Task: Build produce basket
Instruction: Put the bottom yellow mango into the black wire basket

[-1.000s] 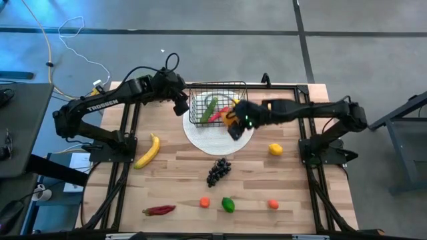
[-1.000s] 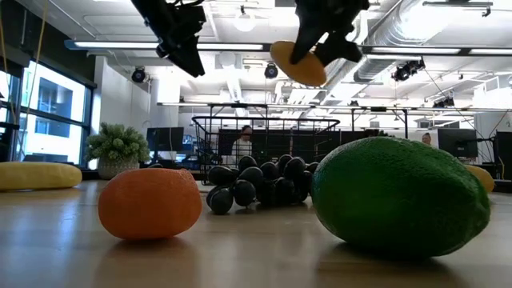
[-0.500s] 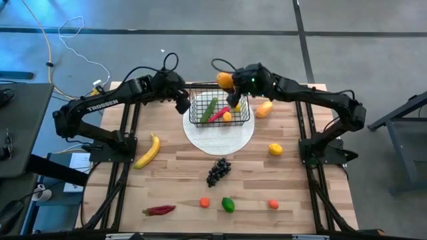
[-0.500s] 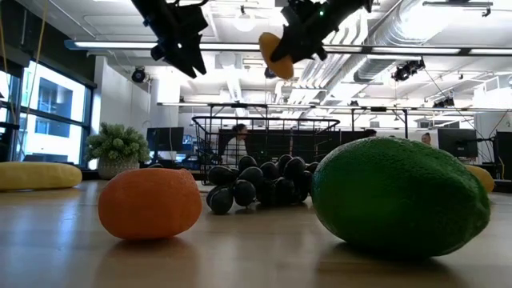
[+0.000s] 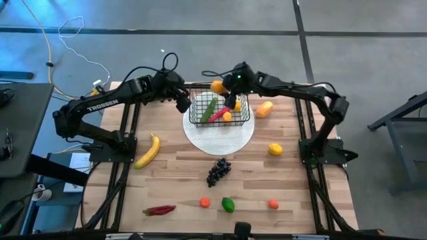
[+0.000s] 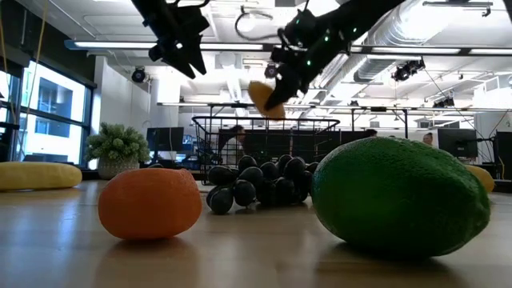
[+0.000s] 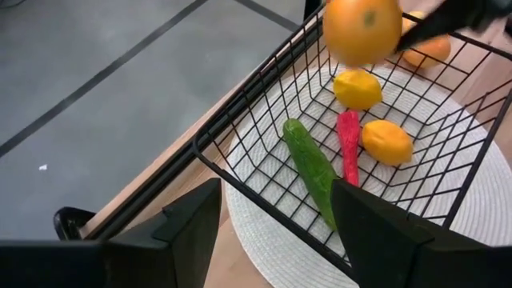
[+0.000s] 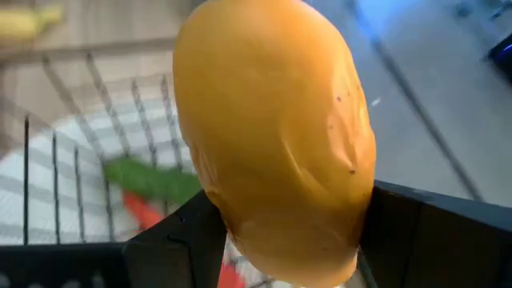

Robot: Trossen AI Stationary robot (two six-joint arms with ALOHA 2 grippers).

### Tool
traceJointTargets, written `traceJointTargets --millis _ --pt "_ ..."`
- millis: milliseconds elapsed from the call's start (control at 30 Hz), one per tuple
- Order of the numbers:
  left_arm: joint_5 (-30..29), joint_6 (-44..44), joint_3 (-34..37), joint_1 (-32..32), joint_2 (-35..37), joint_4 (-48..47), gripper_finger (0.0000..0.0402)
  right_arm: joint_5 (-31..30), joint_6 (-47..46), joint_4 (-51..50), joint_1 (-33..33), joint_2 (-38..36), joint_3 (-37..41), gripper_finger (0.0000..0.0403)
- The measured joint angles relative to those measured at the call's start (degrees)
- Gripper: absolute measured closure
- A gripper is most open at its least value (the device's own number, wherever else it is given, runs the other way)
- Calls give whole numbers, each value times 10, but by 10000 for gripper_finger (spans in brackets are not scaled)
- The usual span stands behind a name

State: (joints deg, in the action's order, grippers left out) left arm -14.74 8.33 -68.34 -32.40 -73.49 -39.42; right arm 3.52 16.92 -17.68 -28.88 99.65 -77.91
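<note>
The black wire basket [image 5: 220,123] stands on a round white plate [image 5: 220,141] at the table's far middle. Inside it lie a green cucumber [image 7: 312,172], a red chilli [image 7: 348,148], a lemon [image 7: 358,88] and a small orange-yellow fruit [image 7: 386,142]. My right gripper [image 5: 229,85] is shut on an orange mango [image 5: 217,86] over the basket's far rim [image 6: 320,120]. My left gripper [image 5: 181,105] hangs open above the basket's left end [image 7: 240,104], nothing between its fingers. My right gripper pinches the mango's two opposite sides [image 8: 220,200] between its two fingers. The fingers come slanting down from the table's right. The mango [image 6: 264,100] sticks out beyond the fingertips, lifted clear, just above the basket's rim.
An orange fruit [image 5: 265,109] lies right of the basket and a lemon [image 5: 275,149] nearer. A banana [image 5: 148,151], dark grapes [image 5: 218,171], a red chilli [image 5: 159,210], two small oranges [image 5: 205,202] [image 5: 273,204] and a green fruit [image 5: 228,205] lie on the near half.
My right gripper has carried the mango from over the plate's right part toward the far edge and left, rolling its wrist, then down until the mango hangs just above the basket's far rim. The mango has stayed in the fingers throughout.
</note>
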Motion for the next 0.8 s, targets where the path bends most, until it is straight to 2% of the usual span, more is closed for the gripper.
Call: traceJointTargets --millis 467,633,800 --pt "-2 16 0 2 0 -3 177 24 -29 -49 -5 73 0 206" --pt "17 16 0 2 0 -3 177 6 -33 -55 -8 85 0 204" --pt "26 16 0 2 0 -3 177 -25 -29 -62 -8 86 0 149"
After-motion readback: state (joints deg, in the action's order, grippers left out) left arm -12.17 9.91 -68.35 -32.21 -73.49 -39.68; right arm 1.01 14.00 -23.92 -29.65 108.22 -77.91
